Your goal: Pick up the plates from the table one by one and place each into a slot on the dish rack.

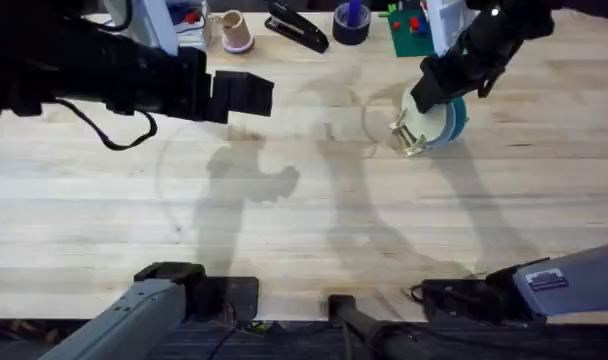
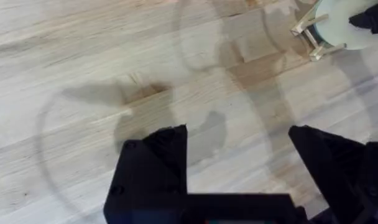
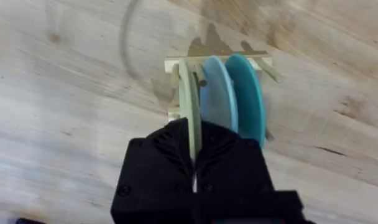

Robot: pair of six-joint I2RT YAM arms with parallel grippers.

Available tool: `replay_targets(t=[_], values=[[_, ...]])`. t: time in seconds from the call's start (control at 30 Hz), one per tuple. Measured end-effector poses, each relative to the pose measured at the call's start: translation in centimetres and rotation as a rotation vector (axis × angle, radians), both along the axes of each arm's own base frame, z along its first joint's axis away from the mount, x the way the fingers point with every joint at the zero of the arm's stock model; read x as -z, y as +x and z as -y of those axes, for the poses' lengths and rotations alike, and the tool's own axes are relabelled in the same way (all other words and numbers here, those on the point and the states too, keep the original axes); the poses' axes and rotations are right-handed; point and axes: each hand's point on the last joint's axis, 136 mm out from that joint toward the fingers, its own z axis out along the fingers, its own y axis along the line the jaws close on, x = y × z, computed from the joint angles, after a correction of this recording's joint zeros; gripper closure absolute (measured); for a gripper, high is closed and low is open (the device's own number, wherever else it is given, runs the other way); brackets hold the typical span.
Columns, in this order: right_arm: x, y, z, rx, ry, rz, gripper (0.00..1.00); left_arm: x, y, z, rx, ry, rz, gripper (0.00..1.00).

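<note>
**A:** Closest under the overhead camera are the two arm bases; beyond them the left gripper (image 1: 246,95) hangs over bare table (image 1: 284,240), and I see no loose plate on the planks. Far right, the right gripper (image 1: 424,100) sits on top of the dish rack (image 1: 409,140), where teal and cream show together.

**B:** So the task looks nearly finished?

**A:** I judge so. From the left wrist, its black fingers (image 2: 158,168) stand wide apart over wood, holding nothing; the rack (image 2: 310,34) peeks in at a corner, its slots unreadable.

**B:** And the right wrist?

**A:** That view settles what the overhead blurs: three plates upright side by side in the rack (image 3: 176,65), a teal plate (image 3: 248,99), a paler blue plate (image 3: 219,102), and the cream plate (image 3: 189,102) with the right gripper (image 3: 194,149) clamped on its rim. What seems left is letting go and backing off
</note>
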Motion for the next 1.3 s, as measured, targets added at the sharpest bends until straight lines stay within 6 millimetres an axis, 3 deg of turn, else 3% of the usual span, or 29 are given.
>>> replay_targets(t=[0.9,1.03,1.3], values=[[0.6,-0.4,0.1,-0.005,-0.008,-0.014,0.969,0.0,0.0,0.0,0.000,0.000,0.000,0.004],[0.9,-0.7,0.1,-0.005,-0.008,-0.029,0.897,0.0,0.0,0.0,0.000,0.000,0.000,0.004],[1.5,-0.9,0.1,-0.006,-0.008,-0.050,0.860,0.0,0.0,0.0,0.000,0.000,0.000,0.006]])
